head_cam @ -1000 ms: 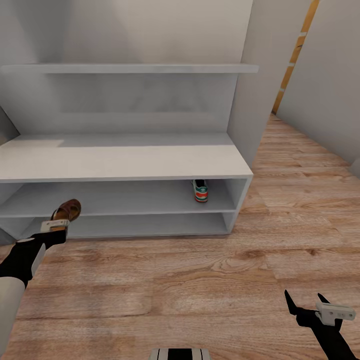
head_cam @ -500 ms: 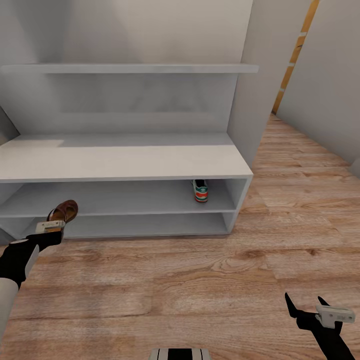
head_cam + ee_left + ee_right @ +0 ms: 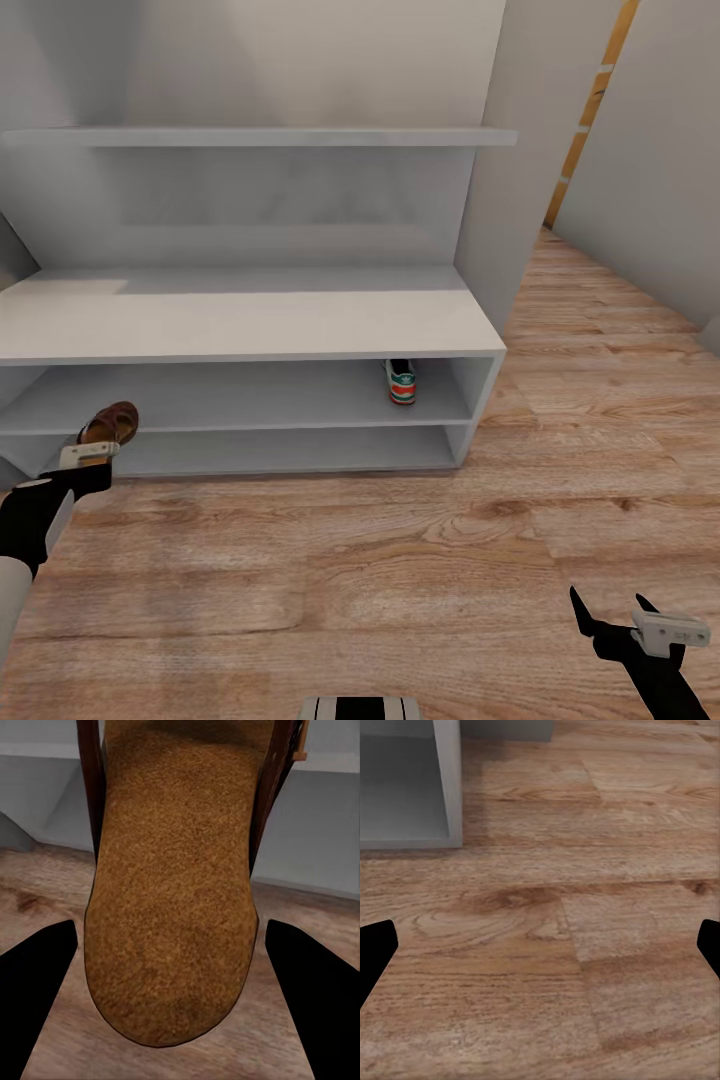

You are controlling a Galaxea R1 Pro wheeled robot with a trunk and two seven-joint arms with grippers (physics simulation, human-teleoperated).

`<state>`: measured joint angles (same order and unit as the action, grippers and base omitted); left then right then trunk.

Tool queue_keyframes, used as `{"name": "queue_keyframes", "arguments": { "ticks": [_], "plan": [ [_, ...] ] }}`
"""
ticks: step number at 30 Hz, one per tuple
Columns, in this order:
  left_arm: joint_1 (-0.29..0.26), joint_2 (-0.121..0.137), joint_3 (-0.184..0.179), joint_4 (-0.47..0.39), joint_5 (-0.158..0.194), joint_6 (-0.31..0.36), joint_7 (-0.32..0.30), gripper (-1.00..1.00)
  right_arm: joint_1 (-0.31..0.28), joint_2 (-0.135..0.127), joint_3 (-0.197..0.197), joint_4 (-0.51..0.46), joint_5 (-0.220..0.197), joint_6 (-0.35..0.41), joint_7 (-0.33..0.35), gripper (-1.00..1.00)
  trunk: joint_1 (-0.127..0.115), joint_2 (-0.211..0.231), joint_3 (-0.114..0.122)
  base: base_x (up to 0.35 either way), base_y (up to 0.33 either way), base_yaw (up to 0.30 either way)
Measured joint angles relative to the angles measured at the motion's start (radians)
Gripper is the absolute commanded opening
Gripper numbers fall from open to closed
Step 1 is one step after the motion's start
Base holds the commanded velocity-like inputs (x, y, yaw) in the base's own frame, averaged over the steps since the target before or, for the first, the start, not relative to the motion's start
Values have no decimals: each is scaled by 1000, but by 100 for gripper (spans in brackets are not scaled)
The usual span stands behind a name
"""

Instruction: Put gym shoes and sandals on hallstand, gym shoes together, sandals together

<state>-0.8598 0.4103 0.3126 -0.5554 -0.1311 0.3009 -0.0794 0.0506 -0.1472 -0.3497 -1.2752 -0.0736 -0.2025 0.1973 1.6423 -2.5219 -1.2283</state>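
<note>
The wooden floor (image 3: 420, 560) fills the lower half of the head view, and it runs on past the right end of the shoe rack (image 3: 240, 320), a low, wide, light-grey unit standing against the wall. The rack has a flat bare top and two long open shelf compartments. Above it a thin wall shelf (image 3: 260, 137) juts from the grey wall.

The left gripper (image 3: 88, 452) hangs in front of the rack's left end, level with the compartments. Its jaws are clamped on a brown sandal (image 3: 110, 423), which sticks up and forward from them toward the rack's open front. In the left wrist view the sandal's tan footbed (image 3: 176, 892) lies between the two dark fingers (image 3: 34, 982), with the rack's grey front edge and the floor behind it.

The right gripper (image 3: 612, 612) hovers low over the floor, well apart from the rack, with its jaws spread wide and nothing between them.

One gym shoe (image 3: 401, 381), white with green stripes and an orange heel, stands in the upper compartment near the rack's right end, heel toward the camera.
</note>
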Motion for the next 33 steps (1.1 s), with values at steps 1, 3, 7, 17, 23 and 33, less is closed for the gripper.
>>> {"name": "queue_keyframes", "arguments": {
  "ticks": [1,3,7,17,23,33],
  "plan": [
    [0,0,0,0,2,0,0,-100,0,0,0,0,0,0,0,100,0,0,0,0,0,0],
    [0,0,0,0,1,0,18,-100,0,0,0,0,0,0,0,100,0,0,0,0,0,0],
    [0,1,1,0,1,2,34,-100,0,0,0,0,0,0,-1,100,0,0,0,0,0,0],
    [1,1,0,0,2,5,50,-100,0,0,0,1,0,0,0,100,0,0,0,0,0,0],
    [1,1,-2,0,1,13,51,-100,0,0,0,2,0,0,0,100,0,0,0,0,0,0],
    [3,0,-7,1,3,24,48,-100,0,0,0,2,0,0,0,100,0,0,0,0,0,0]
  ]
}}
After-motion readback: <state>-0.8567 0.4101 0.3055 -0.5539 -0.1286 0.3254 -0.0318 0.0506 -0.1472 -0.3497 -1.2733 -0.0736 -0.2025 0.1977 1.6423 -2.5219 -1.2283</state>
